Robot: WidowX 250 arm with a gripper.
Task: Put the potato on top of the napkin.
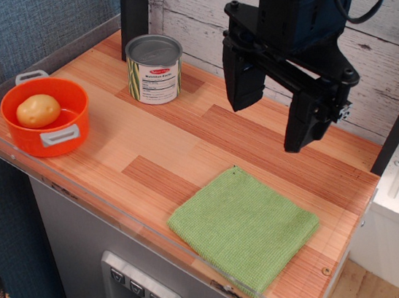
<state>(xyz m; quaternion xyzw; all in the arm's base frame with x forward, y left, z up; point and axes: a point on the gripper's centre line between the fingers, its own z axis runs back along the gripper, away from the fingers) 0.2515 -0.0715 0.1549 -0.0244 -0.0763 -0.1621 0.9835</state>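
Tabletop: wood-grain laminate in alternating pale and reddish planks, smooth, edged with a clear acrylic lip along the front and left sides. One potato: oval, smooth-skinned, yellowish-tan with faint speckling, lying inside one bowl at the left front corner. The bowl is round, bright orange plastic, with two grey handles, one on the far rim and one on the near rim. One napkin: square, light green, woven with a fine grid texture, folded flat, set at an angle near the right front edge, well apart from the bowl. One can: cylindrical, metal, flat silver lid intact, paper label printed with white text panel, red mark and green-yellow stripes; it stands upright at the rear left, behind the bowl and not touching it. One end effector: black, matte, two thick tapering fingers pointing down, spread wide with a clear gap between them and nothing held; it hangs above the rear centre of the tabletop, between the can and the napkin in the view. Backdrop: whitewashed plank wall behind, blue textured wall to the left.
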